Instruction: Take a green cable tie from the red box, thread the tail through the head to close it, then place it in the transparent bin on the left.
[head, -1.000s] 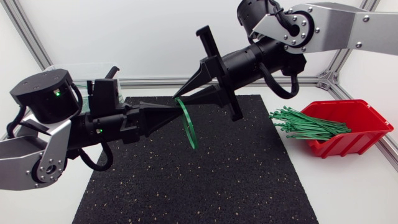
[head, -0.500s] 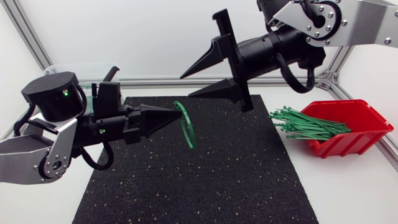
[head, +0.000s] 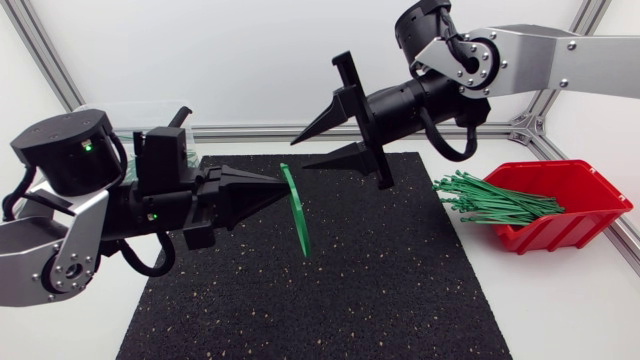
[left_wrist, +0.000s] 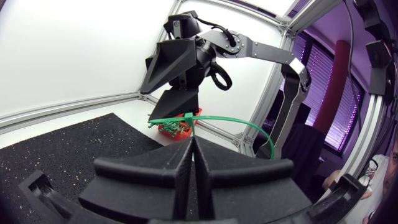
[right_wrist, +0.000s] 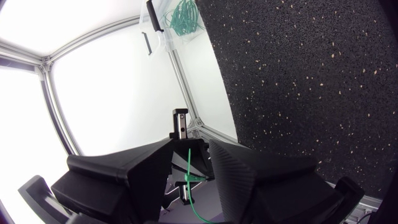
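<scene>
A green cable tie (head: 297, 212), closed into a loop, hangs over the black mat (head: 350, 290). My left gripper (head: 283, 183) is shut on it at its upper edge. In the left wrist view the loop (left_wrist: 252, 124) curves out past the pressed-together fingertips (left_wrist: 186, 149). My right gripper (head: 312, 150) hovers open just above and behind the loop, touching nothing. In the right wrist view the tie (right_wrist: 189, 167) shows in the gap beyond its spread fingers (right_wrist: 140, 171). The red box (head: 565, 205) at the right holds a bundle of green ties (head: 490, 200). The transparent bin (right_wrist: 180, 22) holds several looped ties.
The transparent bin's rim (head: 150, 108) peeks out behind my left arm at the back left. Aluminium frame posts stand at the table's back corners. The bundle of ties sticks out of the red box onto the mat's right edge.
My right gripper has opened, let go of the tie and drawn back up and to the right, then settled a little lower. The left gripper keeps the loop, shifted slightly.
</scene>
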